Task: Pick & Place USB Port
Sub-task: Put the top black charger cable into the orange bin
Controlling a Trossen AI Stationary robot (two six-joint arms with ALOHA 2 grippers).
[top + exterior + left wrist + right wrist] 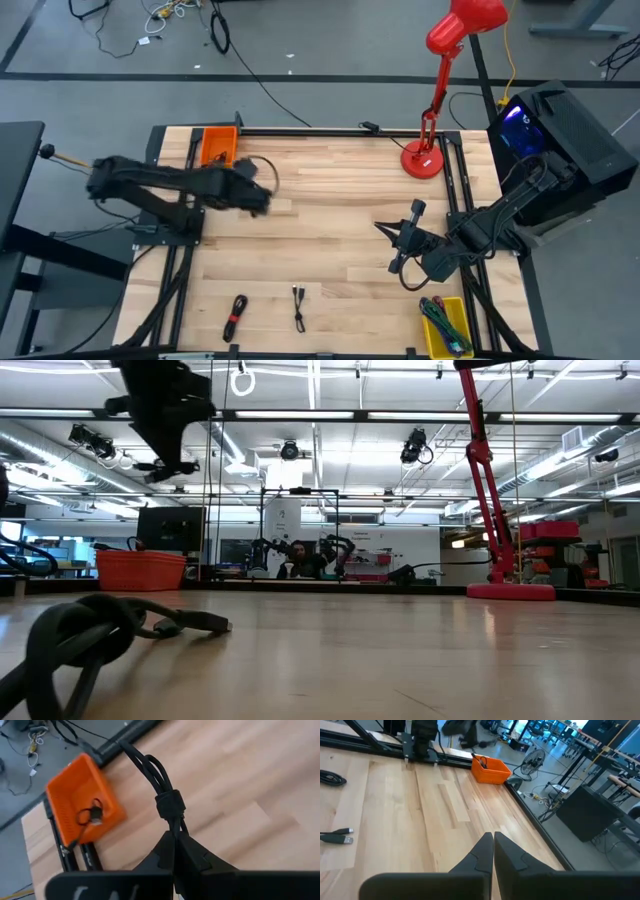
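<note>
The left gripper (176,851) is clamped on a bundled black cable (167,802), which sticks out past its fingertips with a band wrapped round its middle; in the high view this gripper (262,197) hangs just beside the orange bin (218,146), on the side toward the middle of the table (330,190). The orange bin sits at a far corner of the table and already has one small coiled cable with a plug (92,815) lying inside it. The right gripper (400,243) waits well apart from the orange bin, on the opposite side of the table, its fingers (492,851) pressed together with nothing between them. Two more cables lie on the wood near the front edge, far from the orange bin: a black and red bundle (236,317) and a short black lead with a plug (299,307). A yellow bin (447,325) of cables stands at the front corner diagonally across from the orange bin, and a red desk lamp (440,70) stands at the far edge, along the same side as the orange bin but toward the other corner.
</note>
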